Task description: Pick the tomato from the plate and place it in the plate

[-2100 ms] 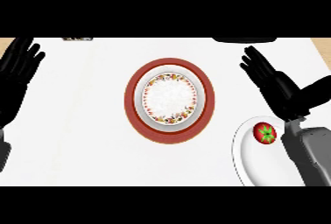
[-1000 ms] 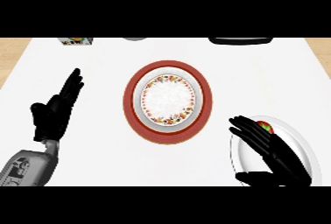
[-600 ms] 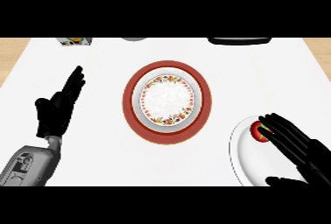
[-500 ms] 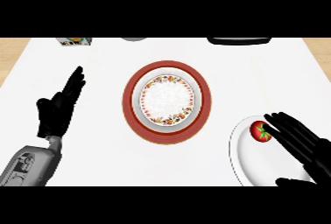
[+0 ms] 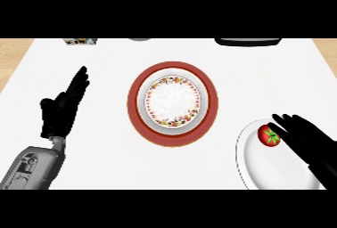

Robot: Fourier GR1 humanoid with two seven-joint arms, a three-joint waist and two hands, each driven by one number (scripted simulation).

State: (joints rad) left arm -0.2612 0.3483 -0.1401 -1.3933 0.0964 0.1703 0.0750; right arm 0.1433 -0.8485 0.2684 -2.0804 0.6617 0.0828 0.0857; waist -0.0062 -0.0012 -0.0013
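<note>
A red tomato (image 5: 269, 135) with a green stem lies on a plain white plate (image 5: 256, 164) at the lower right. My right hand (image 5: 308, 142) hovers over that plate with straight fingers, their tips just right of the tomato, not curled round it. In the middle sits a white plate with a floral rim (image 5: 172, 102) on a red charger plate (image 5: 172, 102). My left hand (image 5: 63, 108) rests open at the left, fingers up.
A small patterned box (image 5: 81, 41), a grey object (image 5: 139, 38) and a dark dish (image 5: 248, 41) stand along the far edge. The wooden counter edge (image 5: 13, 55) shows at the left and right corners.
My right hand has stayed in nearly the same place beside the tomato as a second ago. The left hand has stayed nearly still.
</note>
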